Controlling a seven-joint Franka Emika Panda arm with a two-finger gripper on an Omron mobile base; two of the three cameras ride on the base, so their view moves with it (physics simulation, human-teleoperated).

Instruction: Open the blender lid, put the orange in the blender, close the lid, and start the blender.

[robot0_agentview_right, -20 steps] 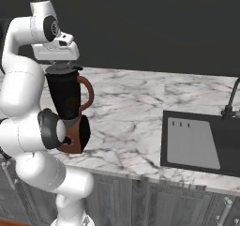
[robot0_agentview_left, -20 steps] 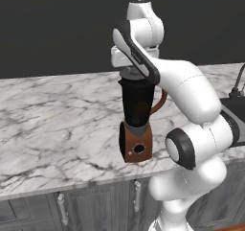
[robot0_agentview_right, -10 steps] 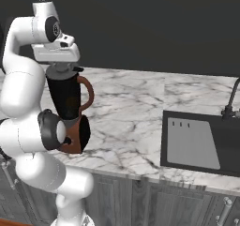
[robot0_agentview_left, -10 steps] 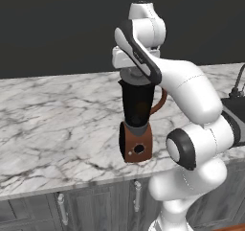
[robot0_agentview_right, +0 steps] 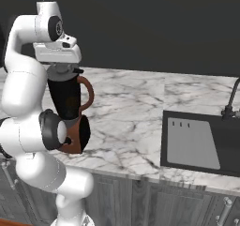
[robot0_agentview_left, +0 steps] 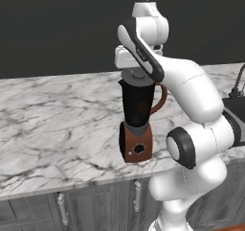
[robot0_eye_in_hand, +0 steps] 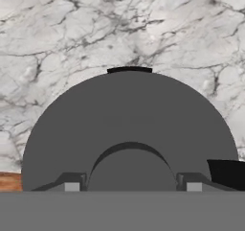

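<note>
The blender [robot0_agentview_left: 138,124] stands near the front edge of the veined grey-white marble counter [robot0_agentview_left: 52,129], its glossy black tapered jar rising from a boxy brown base with a round black dial, a curved reddish-brown handle on its right side. The matte dark grey, disc-shaped blender lid [robot0_eye_in_hand: 129,134] sits level at the jar's rim. The gripper [robot0_eye_in_hand: 132,186] comes straight down over it, its two dark fingertips [robot0_eye_in_hand: 72,184] clamped on either side of the lid's domed centre knob.
</note>
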